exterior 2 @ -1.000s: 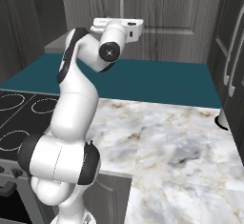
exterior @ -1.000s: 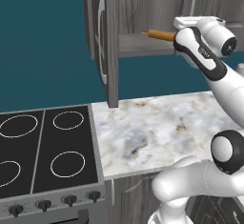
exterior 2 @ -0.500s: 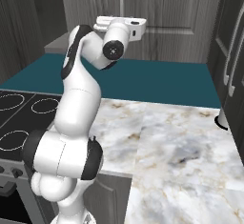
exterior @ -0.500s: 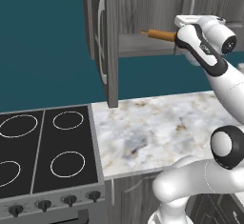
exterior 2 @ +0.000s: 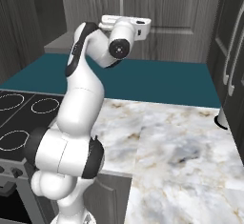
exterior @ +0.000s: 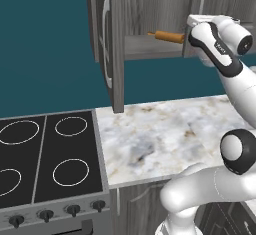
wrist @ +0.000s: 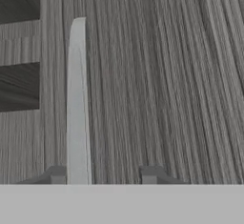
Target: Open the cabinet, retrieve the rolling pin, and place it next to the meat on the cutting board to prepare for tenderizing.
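Observation:
The cabinet (exterior: 150, 9) hangs over the counter with its left door (exterior: 114, 44) swung open and its right door (exterior 2: 162, 8) closed. On the shelf lies the orange-brown rolling pin (exterior: 167, 36), just left of my hand. My gripper (wrist: 103, 175) faces the right door at close range. That door's silver handle (wrist: 77, 104) runs up between the fingertips, close against the left fingertip (wrist: 57, 174); the right fingertip (wrist: 150, 174) stands well clear. The jaws are open, partly narrowed. The cutting board and the meat are out of view.
A black stove (exterior: 45, 159) sits left of the marble counter (exterior: 165, 134). The open door juts out over the counter's left end. Tall grey doors with bar handles (exterior 2: 233, 51) stand at the right, with a small pale object (exterior 2: 221, 120) at their foot.
My hand has edged a little closer to the right door and its wrist has turned slightly. The rolling pin and both doors have stayed put.

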